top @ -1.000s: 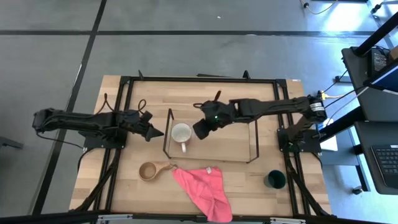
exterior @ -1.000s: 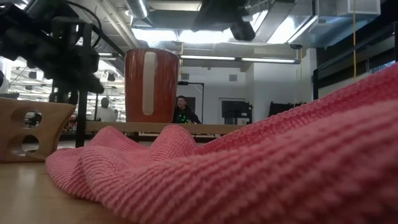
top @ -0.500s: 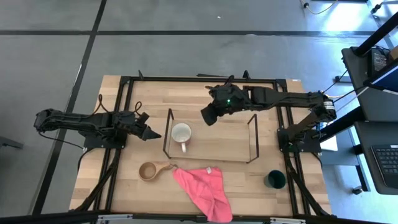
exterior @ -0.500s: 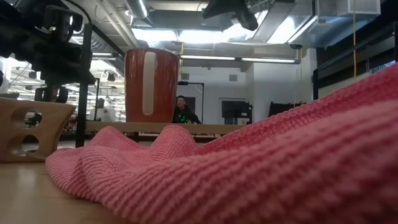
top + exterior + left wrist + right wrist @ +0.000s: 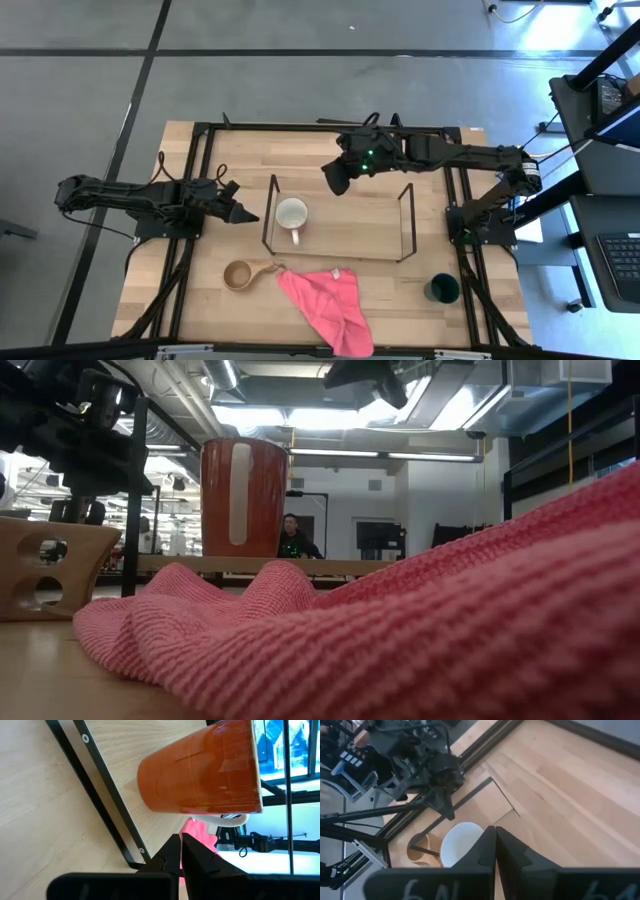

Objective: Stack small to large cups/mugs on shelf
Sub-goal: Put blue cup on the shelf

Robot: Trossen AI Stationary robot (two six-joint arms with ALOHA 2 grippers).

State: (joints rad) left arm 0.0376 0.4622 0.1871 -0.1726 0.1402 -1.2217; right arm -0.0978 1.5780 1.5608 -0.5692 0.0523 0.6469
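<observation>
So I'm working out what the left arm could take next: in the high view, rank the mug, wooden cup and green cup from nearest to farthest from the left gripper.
From the left gripper, which is shut, at the shelf's left end:
1. Reddish mug, just inside the shelf on its left side.
2. Wooden cup, on the table in front of the shelf's left end.
3. Green cup, far off at the table's front right.
</observation>
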